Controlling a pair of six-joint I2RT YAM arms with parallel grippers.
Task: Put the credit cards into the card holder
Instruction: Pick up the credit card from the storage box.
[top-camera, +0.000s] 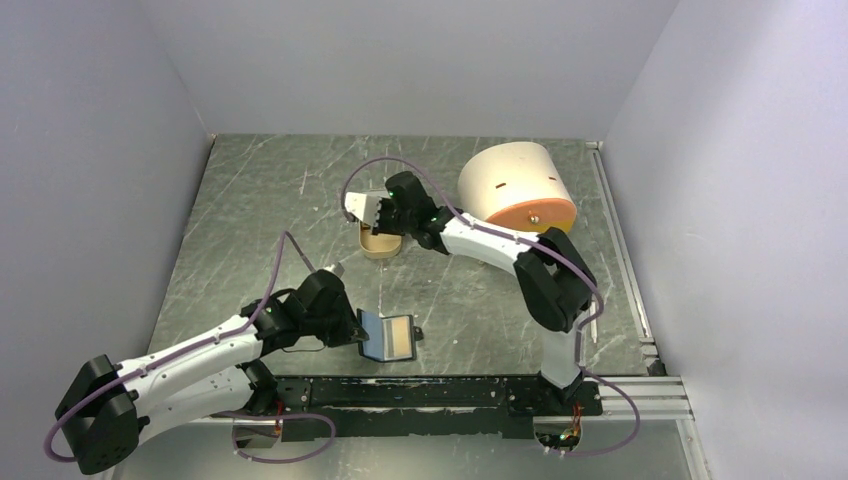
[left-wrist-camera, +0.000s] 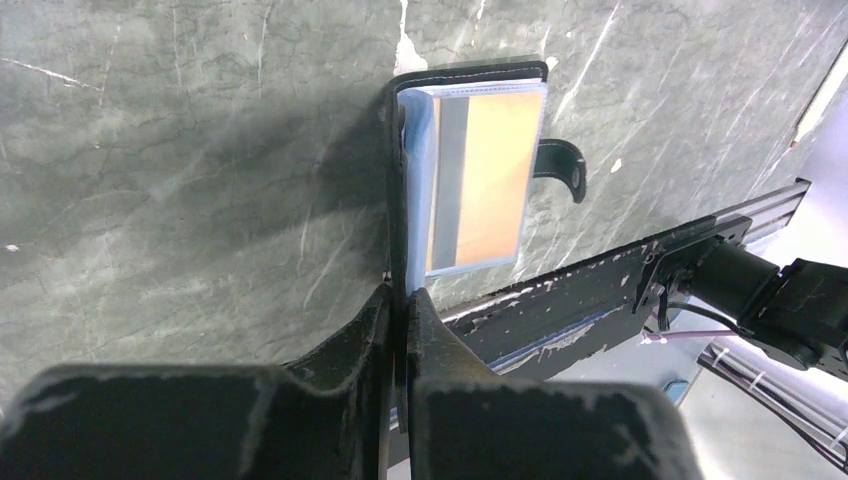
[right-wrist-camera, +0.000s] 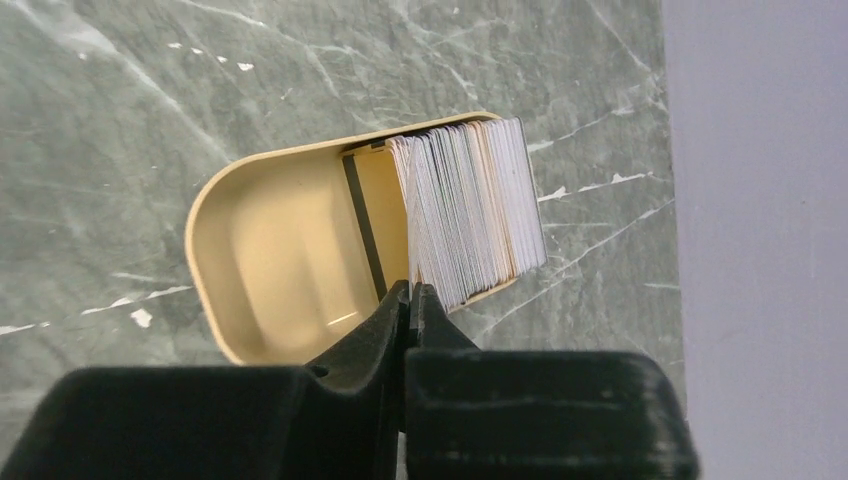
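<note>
Top view: left gripper (top-camera: 348, 326) sits low at the near-left, clamped on the left edge of the card holder (top-camera: 388, 336). The holder lies open on the table (top-camera: 480, 300), just ahead of the black rail (top-camera: 450, 392). Right gripper (top-camera: 375, 215) is well apart, mid-table, down over the tan tray (top-camera: 380, 254). Cream-and-orange cylinder (top-camera: 515, 190) stands to the right of it, not involved.

Left wrist view: jaws fully pinched on the holder's black cover, holding that flap up on edge. The blue-grey clear pocket faces right with a yellow-orange card (left-wrist-camera: 492, 170) already seated in it. Snap tab (left-wrist-camera: 560, 168) hangs free on the far side.

Right wrist view: the credit cards (right-wrist-camera: 470, 210) stand packed on edge at the tray's right end; the rest of the tray is bare. A dark-striped card (right-wrist-camera: 362, 225) leans just left of the pack. Right jaws are closed down to a sliver, and look pinched on the near edge of the leftmost card. Can't confirm it's only one card.

Step in hand, by my read: pull one card from the pack. To do it well, lift straight up along the card's plane so neighbours don't drag out. Check for a double pick, then carry it to the holder. Left keeps the flap steady and the pocket mouth open. Enter the pocket corner-first, square to the slot.
</note>
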